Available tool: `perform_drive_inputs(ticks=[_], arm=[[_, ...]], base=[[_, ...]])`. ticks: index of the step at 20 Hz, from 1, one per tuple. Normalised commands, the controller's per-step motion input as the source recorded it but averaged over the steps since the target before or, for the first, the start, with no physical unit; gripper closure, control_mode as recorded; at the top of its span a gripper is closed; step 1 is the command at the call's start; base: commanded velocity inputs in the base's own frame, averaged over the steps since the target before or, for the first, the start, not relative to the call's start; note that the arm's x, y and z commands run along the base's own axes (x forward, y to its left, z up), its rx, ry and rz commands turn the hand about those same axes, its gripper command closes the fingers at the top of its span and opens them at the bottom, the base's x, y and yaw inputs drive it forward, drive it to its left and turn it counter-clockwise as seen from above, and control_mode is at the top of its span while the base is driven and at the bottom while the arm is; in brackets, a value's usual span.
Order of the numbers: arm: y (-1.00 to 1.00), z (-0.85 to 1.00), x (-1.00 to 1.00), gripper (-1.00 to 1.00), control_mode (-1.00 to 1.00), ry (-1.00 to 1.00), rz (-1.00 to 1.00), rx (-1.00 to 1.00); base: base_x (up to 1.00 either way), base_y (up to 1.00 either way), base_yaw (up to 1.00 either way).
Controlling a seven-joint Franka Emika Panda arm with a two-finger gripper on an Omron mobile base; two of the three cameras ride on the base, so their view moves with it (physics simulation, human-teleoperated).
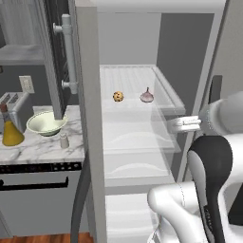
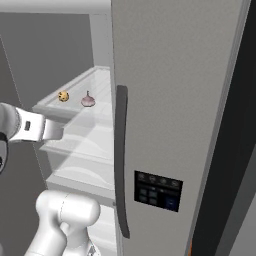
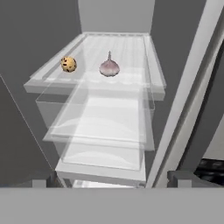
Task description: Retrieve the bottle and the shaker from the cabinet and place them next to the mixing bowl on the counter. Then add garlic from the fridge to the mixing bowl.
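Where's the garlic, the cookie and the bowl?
garlic [image 3: 109,68], hand view, middle of the bulb
cookie [image 3: 68,64], hand view, its speckled face
mixing bowl [image 1: 46,123], left base view, inner wall

1. The fridge shelf is white and ribbed, the topmost inside the open fridge.
2. On it lie the garlic and a cookie (tan, dark-specked), near each other but apart, the cookie to the left.
3. The counter, white marble, stands left of the fridge.
4. On it: the mixing bowl, the shaker just beside it, the bottle and a toaster behind.
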Motion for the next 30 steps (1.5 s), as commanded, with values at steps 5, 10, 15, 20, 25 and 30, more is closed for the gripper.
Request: perform_drive_inputs(ticks=[5, 10, 15, 20, 25, 30], arm=[[0.04, 0.11, 0.88, -1.00, -1.00, -0.01, 0.05, 0.04], [0.00, 0.01, 0.83, -1.00, -1.00, -0.01, 0.01, 0.02], [0.00, 0.00, 0.60, -1.00, -1.00, -0.03, 0.00, 0.00], [0.00, 0.00, 0.47, -1.00, -1.00, 0.00, 0.00, 0.00], [0.00, 0.00, 0.57, -1.00, -1.00, 0.00, 0.00, 0.00], [0.00, -0.01, 0.55, -1.00, -1.00, 0.00, 0.00, 0.00]], base=[[0.00, 0.00, 0.00], [0.00, 0.00, 0.00], [0.00, 0.00, 0.00], [0.00, 0.00, 0.00], [0.00, 0.00, 0.00], [0.00, 0.00, 0.00]])
